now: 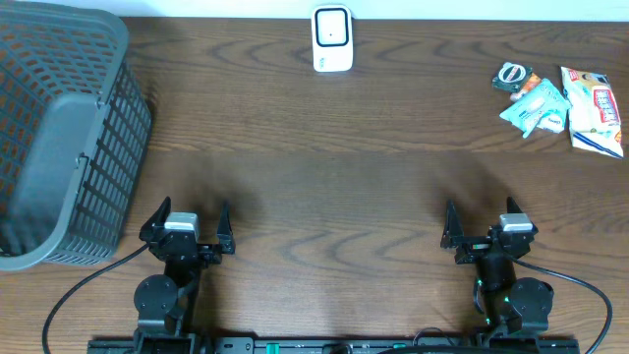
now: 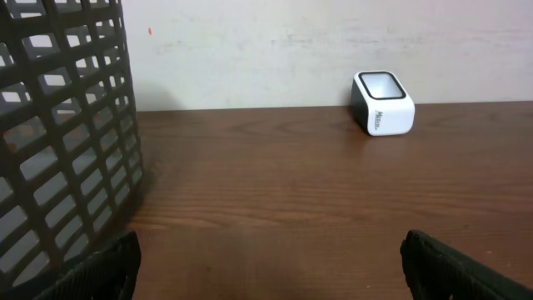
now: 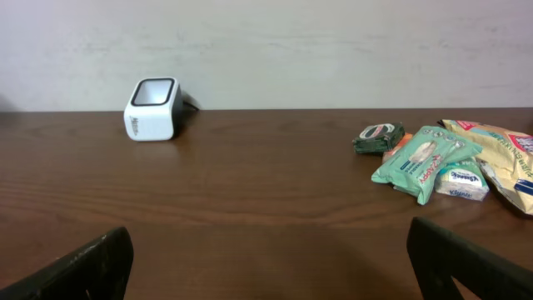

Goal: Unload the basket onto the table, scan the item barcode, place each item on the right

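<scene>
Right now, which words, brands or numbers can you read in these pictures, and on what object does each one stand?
Nothing reads clearly.
White box-shaped scanner: dark print on its side, too small.
Mint-green plastic packets: lettering blurred.
White and red snack bag: lettering blurred.
</scene>
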Controlling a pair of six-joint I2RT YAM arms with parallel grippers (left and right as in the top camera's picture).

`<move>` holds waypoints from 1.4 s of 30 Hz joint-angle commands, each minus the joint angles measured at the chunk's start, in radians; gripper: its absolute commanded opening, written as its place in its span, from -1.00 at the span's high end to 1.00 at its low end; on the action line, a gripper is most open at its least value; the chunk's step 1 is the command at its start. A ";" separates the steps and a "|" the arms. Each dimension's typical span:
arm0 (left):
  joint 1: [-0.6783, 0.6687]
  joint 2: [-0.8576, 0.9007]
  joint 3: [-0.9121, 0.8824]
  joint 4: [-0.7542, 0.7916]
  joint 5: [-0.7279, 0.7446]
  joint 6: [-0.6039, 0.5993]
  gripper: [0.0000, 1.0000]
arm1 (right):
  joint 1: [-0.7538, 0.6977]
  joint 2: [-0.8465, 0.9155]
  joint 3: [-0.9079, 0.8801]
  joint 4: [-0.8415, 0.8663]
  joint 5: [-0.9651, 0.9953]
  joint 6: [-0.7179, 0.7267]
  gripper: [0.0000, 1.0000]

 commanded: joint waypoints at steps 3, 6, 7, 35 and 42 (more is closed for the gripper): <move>-0.002 -0.009 -0.014 -0.044 -0.006 -0.011 -0.95 | 0.015 -0.006 -0.003 -0.003 0.004 -0.015 -0.99; -0.002 -0.009 -0.014 -0.045 -0.013 -0.016 -0.95 | 0.015 -0.006 -0.003 -0.003 0.004 -0.015 -0.98; -0.002 -0.009 -0.014 -0.045 -0.013 -0.016 -0.95 | 0.015 -0.006 -0.003 -0.003 0.004 -0.015 -0.99; -0.002 -0.006 -0.013 -0.041 -0.011 -0.016 -0.95 | 0.015 -0.006 -0.003 -0.003 0.004 -0.015 -0.99; -0.002 -0.006 -0.013 -0.041 -0.012 -0.016 -0.96 | 0.015 -0.006 -0.003 -0.003 0.004 -0.015 -0.99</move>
